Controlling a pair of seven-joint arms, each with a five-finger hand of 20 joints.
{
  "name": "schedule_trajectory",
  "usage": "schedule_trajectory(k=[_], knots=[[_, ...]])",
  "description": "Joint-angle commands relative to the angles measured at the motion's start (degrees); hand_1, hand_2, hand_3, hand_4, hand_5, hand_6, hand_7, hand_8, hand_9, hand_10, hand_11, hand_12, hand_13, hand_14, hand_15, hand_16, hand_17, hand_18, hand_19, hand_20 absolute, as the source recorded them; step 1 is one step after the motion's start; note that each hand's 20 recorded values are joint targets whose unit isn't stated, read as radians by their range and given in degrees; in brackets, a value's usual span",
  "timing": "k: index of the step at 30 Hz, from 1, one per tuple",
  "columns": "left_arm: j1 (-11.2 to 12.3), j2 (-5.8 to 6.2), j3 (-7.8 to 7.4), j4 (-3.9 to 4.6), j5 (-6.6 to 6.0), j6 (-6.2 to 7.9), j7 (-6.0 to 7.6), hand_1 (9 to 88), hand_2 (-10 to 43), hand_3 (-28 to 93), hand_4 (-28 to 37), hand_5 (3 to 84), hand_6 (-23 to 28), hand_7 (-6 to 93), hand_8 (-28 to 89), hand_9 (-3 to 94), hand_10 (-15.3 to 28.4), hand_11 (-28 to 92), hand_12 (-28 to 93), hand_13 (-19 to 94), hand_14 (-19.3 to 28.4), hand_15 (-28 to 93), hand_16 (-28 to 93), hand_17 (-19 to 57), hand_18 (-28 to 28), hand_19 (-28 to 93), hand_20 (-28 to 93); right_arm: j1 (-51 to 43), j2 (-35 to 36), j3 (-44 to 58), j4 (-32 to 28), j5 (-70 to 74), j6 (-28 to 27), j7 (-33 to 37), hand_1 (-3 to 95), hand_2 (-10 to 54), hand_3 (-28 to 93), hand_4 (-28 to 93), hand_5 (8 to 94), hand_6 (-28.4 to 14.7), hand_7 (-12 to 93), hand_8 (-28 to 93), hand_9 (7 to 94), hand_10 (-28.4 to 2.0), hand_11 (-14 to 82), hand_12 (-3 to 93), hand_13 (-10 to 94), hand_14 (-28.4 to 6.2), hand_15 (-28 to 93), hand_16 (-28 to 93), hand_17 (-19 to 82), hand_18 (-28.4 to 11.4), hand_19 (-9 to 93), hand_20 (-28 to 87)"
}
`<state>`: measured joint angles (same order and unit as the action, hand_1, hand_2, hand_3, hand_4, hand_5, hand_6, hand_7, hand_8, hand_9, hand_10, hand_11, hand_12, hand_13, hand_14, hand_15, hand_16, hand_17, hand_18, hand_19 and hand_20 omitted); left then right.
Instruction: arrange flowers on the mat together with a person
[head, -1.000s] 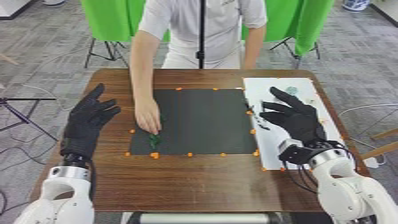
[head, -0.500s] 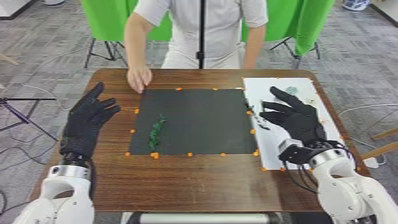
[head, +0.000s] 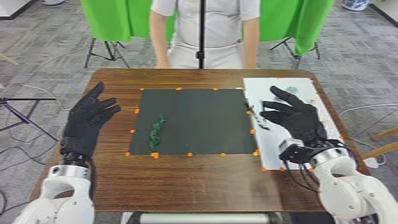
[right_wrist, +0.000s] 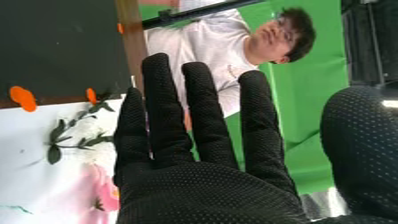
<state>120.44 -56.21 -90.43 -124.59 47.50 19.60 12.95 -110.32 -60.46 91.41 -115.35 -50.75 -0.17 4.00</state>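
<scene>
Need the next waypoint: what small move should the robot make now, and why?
Probably lower the right hand to the leafy stem on the white sheet. That hand hangs open over the sheet, and the green sprig on the dark mat leaves room to its right.

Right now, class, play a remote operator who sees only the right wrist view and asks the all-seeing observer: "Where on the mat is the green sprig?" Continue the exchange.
Observer: The sprig lies on the mat's left part.
Operator: Which way does it run?
Observer: Roughly front to back, near end close to the mat's near edge.
Operator: And the left hand?
Observer: The left hand is left of the mat, fingers only partly open.
</scene>
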Motion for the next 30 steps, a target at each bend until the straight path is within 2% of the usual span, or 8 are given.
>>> schedule_trajectory(k=[1,6,10,19,21,24,26,30], knots=[[0.9,0.20,0.11,0.13,-0.40,0.44,0.05,24.7,6.8,78,-28.2,31.8,4.6,9.6,-8,33.8,19.2,29,10,23,25.3,55,-10,-8.9,21.0,46,16,-1.1,7.2,4.5,-0.2,-7.2,0.5,-3.7,16.9,8.0,82,-28,39.8,4.6,20,-14,46.6,-14.4,18.3,15.3,35,-18.0,47,11,3,-17.9,46,23],[1.4,0.48,0.11,-0.02,-0.48,0.67,0.32,24.7,6.8,78,-28.2,31.8,4.6,9.6,-8,33.8,19.2,29,10,24,25.4,55,-10,-8.9,21.0,46,16,-3.6,11.1,8.7,0.1,-15.9,0.0,-3.8,19.4,4.2,82,-28,40.3,4.6,21,-15,47.6,-13.3,18.6,15.3,38,-17.0,49,12,6,-18.5,49,25],[1.7,0.63,-0.08,-0.12,-0.37,0.65,0.20,24.7,6.8,78,-28.2,31.8,4.5,9.6,-8,33.8,19.2,29,10,23,25.4,55,-10,-8.9,21.0,46,16,-5.8,16.1,9.2,-0.3,-25.4,6.4,-2.5,22.7,1.5,82,-28,40.6,4.5,22,-15,47.9,-12.4,21.1,16.4,38,-16.0,53,13,8,-18.8,54,28],[2.9,0.87,-0.80,-0.35,-0.41,0.69,0.10,24.7,6.7,78,-28.1,31.8,4.5,9.7,-8,33.8,19.3,29,10,23,25.4,55,-10,-8.9,21.1,47,16,-14.8,21.4,13.5,5.4,-37.7,13.8,-2.6,29.7,-3.6,82,-28,42.6,4.2,26,-17,50.0,-9.5,26.8,16.6,43,-13.2,60,13,13,-19.0,60,32],[2.9,0.89,-0.60,-0.31,-0.41,0.60,0.22,24.8,6.7,78,-28.2,31.8,4.6,9.6,-8,33.8,19.3,29,10,23,25.3,55,-10,-9.0,21.1,47,16,-15.4,21.4,12.3,6.1,-39.0,17.4,-1.7,33.4,-7.8,82,-28,45.0,3.7,27,-18,52.2,-9.4,29.4,16.3,47,-11.7,62,13,16,-19.0,62,33],[2.5,0.82,-0.31,-0.18,-0.43,0.35,0.18,24.8,6.7,78,-28.2,31.8,4.5,9.6,-8,33.8,19.3,29,10,23,25.4,55,-10,-9.0,21.1,46,16,-15.4,21.5,10.1,6.4,-45.8,21.6,3.5,36.5,-9.5,81,-28,49.7,2.9,29,-19,55.4,-10.2,32.5,16.3,50,-11.2,65,14,20,-19.3,68,36],[2.1,0.86,-0.30,-0.03,-0.34,0.17,0.12,24.8,6.7,78,-28.2,31.8,4.5,9.6,-8,33.8,19.3,29,10,23,25.4,55,-10,-9.0,21.1,46,16,-16.0,21.4,9.9,6.0,-49.4,21.1,7.3,37.3,-9.5,80,-28,51.6,2.5,30,-19,56.7,-11.2,33.9,16.8,52,-11.1,66,15,22,-19.4,70,37],[1.9,0.81,-0.49,-0.03,-0.38,0.21,0.21,24.8,6.7,78,-28.1,31.8,4.5,9.7,-8,33.8,19.2,29,10,23,25.4,55,-10,-9.0,21.1,46,16,-17.0,21.7,9.5,7.0,-54.4,21.4,8.8,37.7,-9.5,80,-28,52.5,2.3,30,-19,57.3,-11.9,34.9,17.1,53,-11.3,67,15,24,-19.8,72,37]])
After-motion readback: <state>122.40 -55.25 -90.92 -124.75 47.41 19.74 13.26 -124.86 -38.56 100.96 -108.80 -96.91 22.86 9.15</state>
